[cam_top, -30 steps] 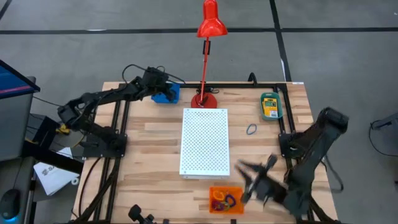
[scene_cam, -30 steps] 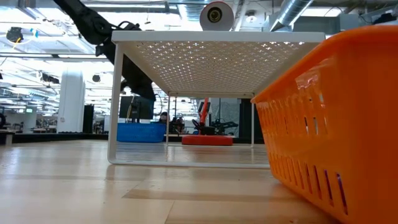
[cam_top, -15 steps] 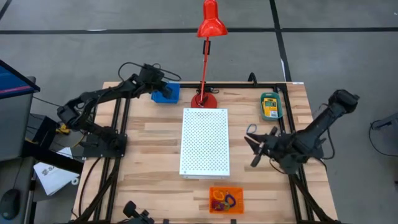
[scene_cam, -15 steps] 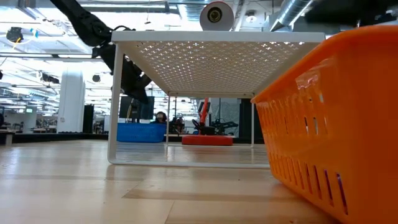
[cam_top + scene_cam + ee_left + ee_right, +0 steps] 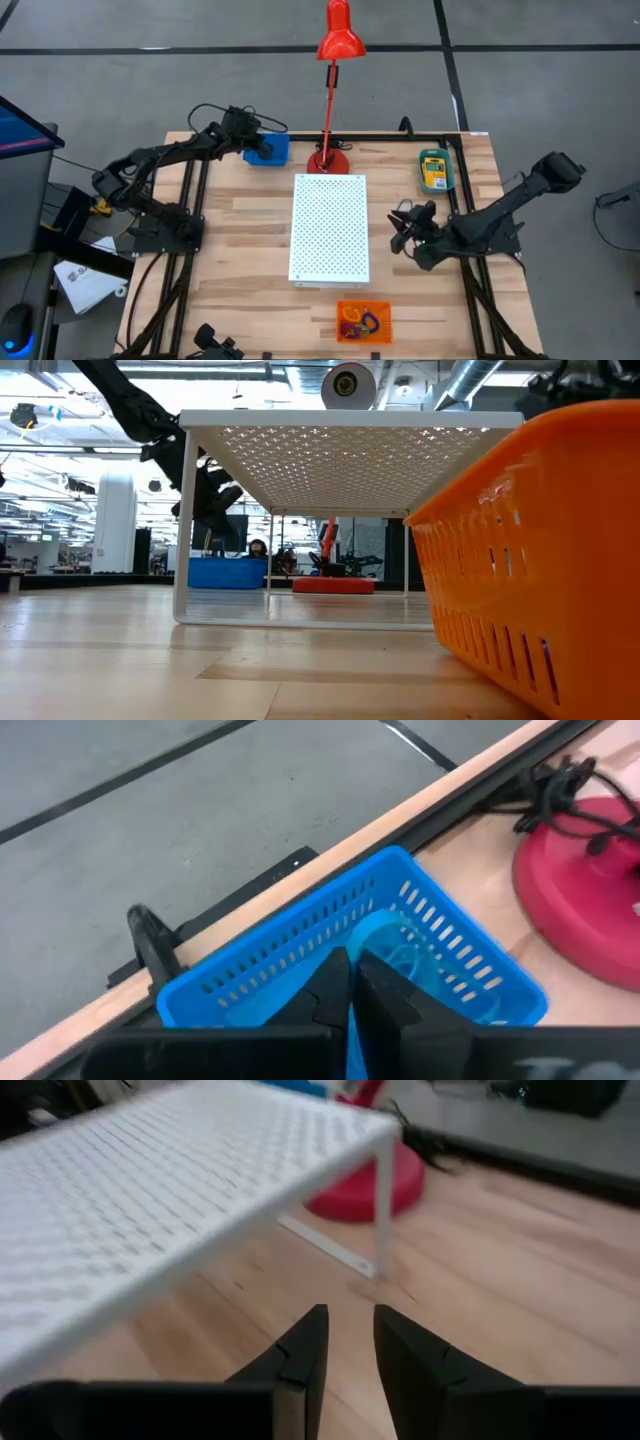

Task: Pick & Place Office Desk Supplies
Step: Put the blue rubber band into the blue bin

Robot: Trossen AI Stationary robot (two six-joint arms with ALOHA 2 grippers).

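My left gripper [image 5: 352, 988] hovers shut over the blue tray [image 5: 272, 150] at the table's far left. A blue loop [image 5: 400, 945] lies inside that tray. A thin blue loop is pinched between the fingers. My right gripper [image 5: 401, 232] stands just right of the white perforated shelf [image 5: 329, 228]. It points toward the shelf, its fingers [image 5: 300, 1355] a little apart with nothing between them. A thin blue loop [image 5: 402, 207] lies on the wood by its far side, partly hidden by it. A yellow-and-green crayon box lies in the teal tray [image 5: 434, 170] at the far right. The orange tray [image 5: 363, 321] at the near edge holds coloured loops.
The red desk lamp's base [image 5: 327, 160] and pole stand behind the shelf, between the blue tray and the teal one. The shelf stands on thin white legs [image 5: 383, 1205] with open room under it. Black rails [image 5: 455, 215] run along the table's left and right sides.
My right gripper has swung from the near edge beside the orange tray toward the far edge. It has sunk and rolled, and now stands beside the shelf's right side. My left gripper has crept a little lower over the blue tray.
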